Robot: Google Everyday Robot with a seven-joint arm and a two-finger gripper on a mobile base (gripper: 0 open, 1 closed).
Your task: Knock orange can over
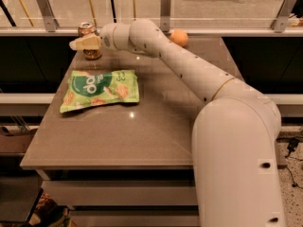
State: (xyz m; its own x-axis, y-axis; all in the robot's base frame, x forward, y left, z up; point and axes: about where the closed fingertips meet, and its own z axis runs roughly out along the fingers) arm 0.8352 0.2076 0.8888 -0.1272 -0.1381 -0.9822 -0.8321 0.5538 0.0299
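The orange can (88,32) stands upright at the far left corner of the table (142,122), its silver top rim showing. My gripper (83,43) reaches across from the right and lies right in front of the can's middle, hiding part of its label. The can's base shows just below the gripper. I cannot tell whether the gripper touches the can.
A flat green snack bag (101,89) lies on the table's left side, just in front of the can. A round orange fruit (179,37) sits at the far edge behind my arm. A glass railing with metal posts runs behind the table.
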